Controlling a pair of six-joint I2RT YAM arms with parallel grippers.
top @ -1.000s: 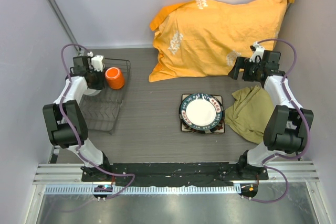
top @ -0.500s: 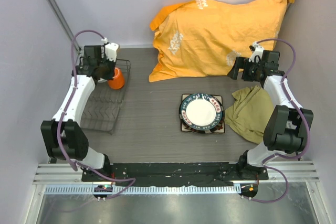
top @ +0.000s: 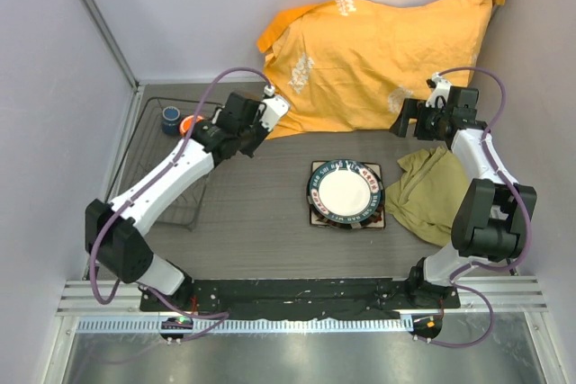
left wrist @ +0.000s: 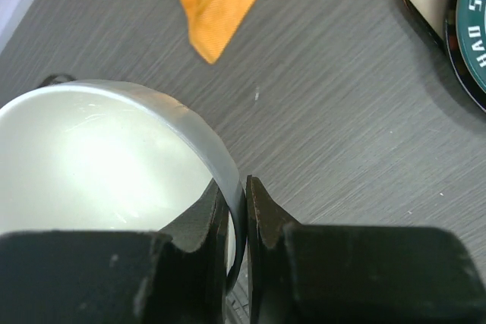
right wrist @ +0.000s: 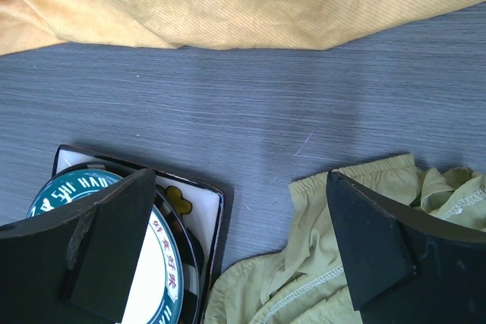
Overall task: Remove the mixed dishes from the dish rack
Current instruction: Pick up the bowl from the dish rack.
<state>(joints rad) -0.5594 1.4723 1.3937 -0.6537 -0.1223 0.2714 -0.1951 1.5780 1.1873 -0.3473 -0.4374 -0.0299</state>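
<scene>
My left gripper [top: 232, 135] is shut on the rim of the white bowl [left wrist: 99, 165], one finger inside and one outside. It holds the bowl above the table, just right of the dark wire dish rack [top: 171, 191]. In the top view the arm hides the bowl. The orange mug [top: 186, 122] and the small dark blue cup [top: 169, 119] stand at the far end of the rack. The round dark-rimmed plate [top: 346, 191] lies on the square flowered plate [top: 316, 169] in the middle of the table. My right gripper [top: 409, 120] is open and empty, above the table between the plates [right wrist: 194, 206] and a green cloth.
A large orange cloth [top: 378, 51] covers the back of the table, and its corner [left wrist: 216, 5] lies close ahead of the bowl. A crumpled olive-green cloth [top: 427, 191] lies right of the plates and shows in the right wrist view [right wrist: 319, 263]. Grey walls stand on both sides.
My left arm has lifted the bowl out of the rack's far end and swung right over the table. The blue cup now shows in the rack. The right arm has not moved.
</scene>
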